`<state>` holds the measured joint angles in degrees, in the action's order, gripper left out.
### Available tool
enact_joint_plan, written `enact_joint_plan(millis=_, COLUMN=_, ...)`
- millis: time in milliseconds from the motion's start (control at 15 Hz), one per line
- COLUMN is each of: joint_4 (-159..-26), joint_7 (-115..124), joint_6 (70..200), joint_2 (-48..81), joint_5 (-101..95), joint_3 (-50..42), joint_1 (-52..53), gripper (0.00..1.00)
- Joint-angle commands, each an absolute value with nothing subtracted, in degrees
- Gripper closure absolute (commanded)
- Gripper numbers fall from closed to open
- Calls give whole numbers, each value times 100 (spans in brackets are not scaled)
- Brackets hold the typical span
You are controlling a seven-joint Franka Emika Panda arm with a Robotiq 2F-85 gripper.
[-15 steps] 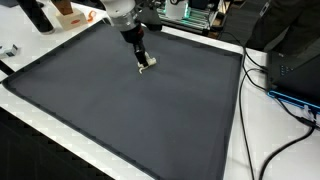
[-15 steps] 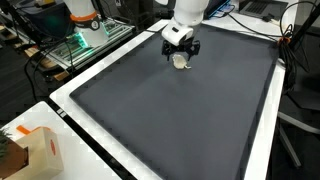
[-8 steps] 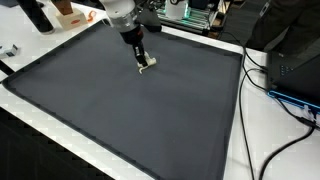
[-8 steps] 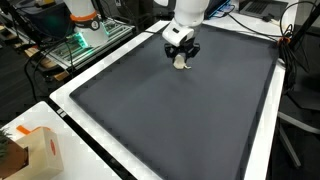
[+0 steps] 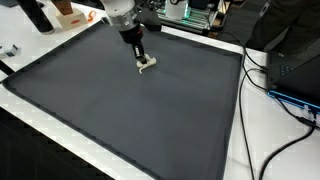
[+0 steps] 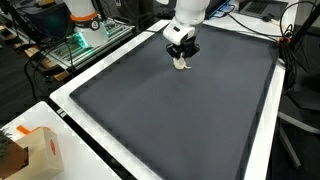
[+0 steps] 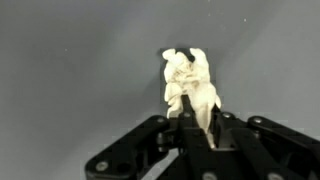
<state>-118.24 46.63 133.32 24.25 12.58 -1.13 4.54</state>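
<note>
A small cream-white crumpled cloth or soft toy (image 7: 188,82) is pinched between my gripper's (image 7: 196,122) two black fingers, which are shut on its lower end. Its upper part sticks out beyond the fingertips over the dark grey mat (image 7: 70,70). In both exterior views the gripper (image 5: 141,60) (image 6: 181,58) points straight down near the far end of the mat, with the pale object (image 5: 147,63) (image 6: 182,64) at its tips, touching or just above the mat surface.
The dark mat (image 5: 120,110) (image 6: 170,120) covers a white table. Cables and a black box (image 5: 295,75) lie at one side. A cardboard box (image 6: 35,150) stands near a corner, and an equipment rack (image 6: 75,45) stands beside the table.
The gripper's fingers have closed onto the cream object, squeezing it narrower. The arm itself has hardly moved.
</note>
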Motion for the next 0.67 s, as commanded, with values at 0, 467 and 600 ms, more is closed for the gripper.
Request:
enact_joint_plan(millis=0, joint_4=-11858, joint_7=4796, joint_6=13391, joint_2=2431, joint_5=1295, joint_3=-158, joint_1=506, gripper=97)
enact_joint_plan(millis=467, joint_4=-11846, joint_7=4851, joint_6=13368, joint_2=2425, joint_5=1267, joint_3=-161, joint_1=514, gripper=60)
enact_joint_plan(millis=600, joint_4=-11840, joint_7=4869, joint_6=13360, joint_2=2428, joint_5=1250, joint_3=-167, joint_1=524, gripper=46)
